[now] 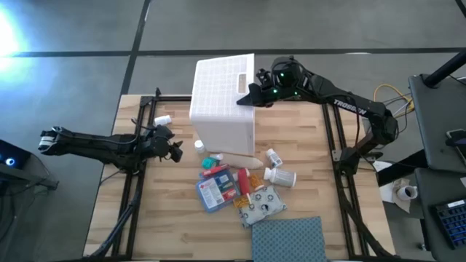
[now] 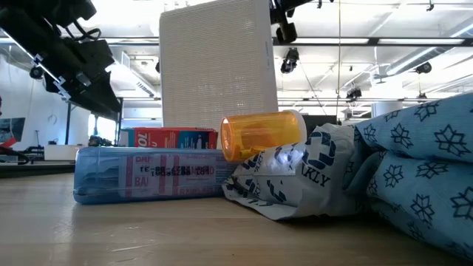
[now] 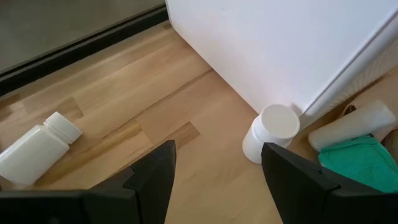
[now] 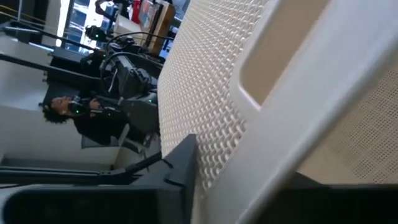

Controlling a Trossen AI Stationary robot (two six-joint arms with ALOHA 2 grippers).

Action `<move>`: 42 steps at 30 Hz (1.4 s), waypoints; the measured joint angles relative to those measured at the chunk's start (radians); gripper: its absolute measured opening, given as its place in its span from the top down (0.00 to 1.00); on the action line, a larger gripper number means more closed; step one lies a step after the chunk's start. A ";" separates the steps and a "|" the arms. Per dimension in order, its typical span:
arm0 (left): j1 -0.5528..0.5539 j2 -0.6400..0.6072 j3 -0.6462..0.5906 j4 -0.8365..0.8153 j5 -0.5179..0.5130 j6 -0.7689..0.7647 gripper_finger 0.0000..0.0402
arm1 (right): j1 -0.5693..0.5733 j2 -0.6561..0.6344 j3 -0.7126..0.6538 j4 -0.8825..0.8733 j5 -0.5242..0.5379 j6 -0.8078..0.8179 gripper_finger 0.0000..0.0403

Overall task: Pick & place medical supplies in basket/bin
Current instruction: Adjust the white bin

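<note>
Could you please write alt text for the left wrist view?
The left gripper, open, hovers over the wooden table before a small upright white pill bottle beside the white bin. Another white bottle lies on its side.

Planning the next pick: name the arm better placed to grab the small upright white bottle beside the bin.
Left. The left hand is open and points just to one side of the upright white bottle by the bin. The right hand is up at the bin's slot handle, apparently gripping it.

floor (image 1: 306, 25): grey, dark seams | ceiling (image 2: 369, 33): white beams, strip lights | table (image 1: 167, 218): light wood
</note>
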 joint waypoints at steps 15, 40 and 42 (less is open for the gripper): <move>0.000 0.000 0.000 0.001 0.003 0.000 0.46 | 0.003 -0.036 0.031 -0.032 0.110 -0.120 0.97; 0.000 0.000 0.000 0.028 -0.003 0.000 0.46 | 0.116 0.214 0.323 -0.709 0.520 -0.077 0.97; 0.000 0.000 0.000 0.027 -0.003 0.000 0.46 | 0.117 0.257 0.316 -0.657 0.475 -0.080 0.97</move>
